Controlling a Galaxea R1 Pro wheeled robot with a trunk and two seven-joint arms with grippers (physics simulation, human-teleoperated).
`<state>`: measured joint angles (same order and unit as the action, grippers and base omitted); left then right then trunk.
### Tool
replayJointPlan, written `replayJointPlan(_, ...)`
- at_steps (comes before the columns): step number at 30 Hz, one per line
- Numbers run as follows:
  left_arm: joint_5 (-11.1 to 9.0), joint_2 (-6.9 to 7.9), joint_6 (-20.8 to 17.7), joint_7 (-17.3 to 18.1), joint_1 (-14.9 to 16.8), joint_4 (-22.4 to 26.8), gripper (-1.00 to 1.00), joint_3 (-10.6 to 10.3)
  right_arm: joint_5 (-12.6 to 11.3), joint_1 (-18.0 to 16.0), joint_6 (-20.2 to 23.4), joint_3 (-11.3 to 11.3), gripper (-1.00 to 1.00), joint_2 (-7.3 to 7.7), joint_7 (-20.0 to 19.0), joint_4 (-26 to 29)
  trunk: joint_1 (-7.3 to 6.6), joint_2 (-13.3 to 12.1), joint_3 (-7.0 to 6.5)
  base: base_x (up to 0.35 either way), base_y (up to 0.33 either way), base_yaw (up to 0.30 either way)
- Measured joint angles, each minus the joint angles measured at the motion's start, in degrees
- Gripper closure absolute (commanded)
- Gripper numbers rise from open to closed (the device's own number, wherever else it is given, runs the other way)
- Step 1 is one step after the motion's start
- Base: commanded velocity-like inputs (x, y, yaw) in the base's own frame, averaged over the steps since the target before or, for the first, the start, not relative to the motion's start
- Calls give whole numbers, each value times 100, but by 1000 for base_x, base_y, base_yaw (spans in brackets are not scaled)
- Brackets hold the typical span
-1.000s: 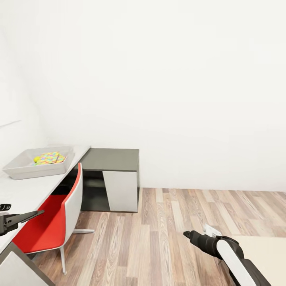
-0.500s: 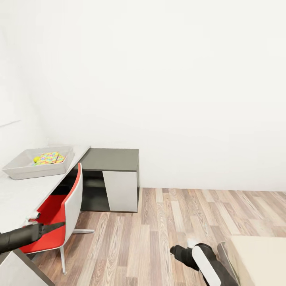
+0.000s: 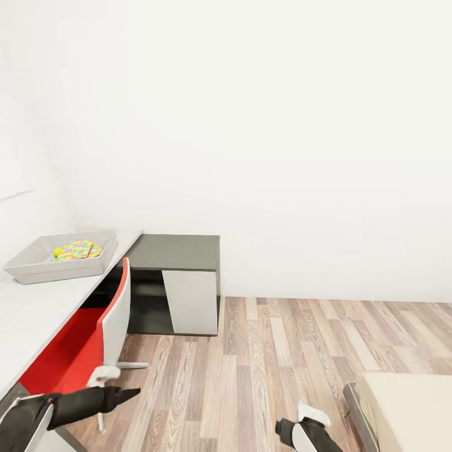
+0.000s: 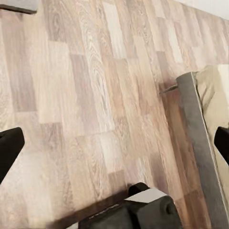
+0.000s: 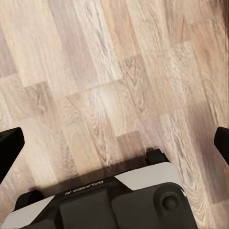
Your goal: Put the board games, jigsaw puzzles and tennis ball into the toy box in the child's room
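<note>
A red-and-white chair (image 3: pixel 94 339) stands against the pale grey bench (image 3: pixel 37 314), whose far grey sloped-sided toy box (image 3: pixel 37 267) holds multicoloured jigsaw boards (image 3: pixel 78 249) and a yellow-green ball (image 3: pixel 58 252); both jaws spread wide, empty.

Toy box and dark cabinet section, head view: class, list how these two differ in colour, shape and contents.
The toy box is pale grey; the cabinet section has a dark grey top. The toy box is a shallow tray with sloping sides, while the cabinet section is a blocky unit with a light door panel. The toy box holds colourful toys; the cabinet top is bare. Only the cabinet section belongs to the table.
</note>
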<state>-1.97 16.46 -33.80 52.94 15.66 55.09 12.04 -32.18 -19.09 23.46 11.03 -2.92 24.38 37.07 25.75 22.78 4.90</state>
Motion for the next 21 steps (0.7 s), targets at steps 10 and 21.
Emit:
replayJointPlan(10,458,-675,1780,-3050,2,-2788,-100,-118,28,29,-833,17,-100,0,-16,-1237,0,1,0,0,0,0)
replayJointPlan(21,791,-836,4042,-5466,-100,-5275,-100,-124,142,230,-2094,150,-100,26,-296,-2783,0,2,1,0,0,0)
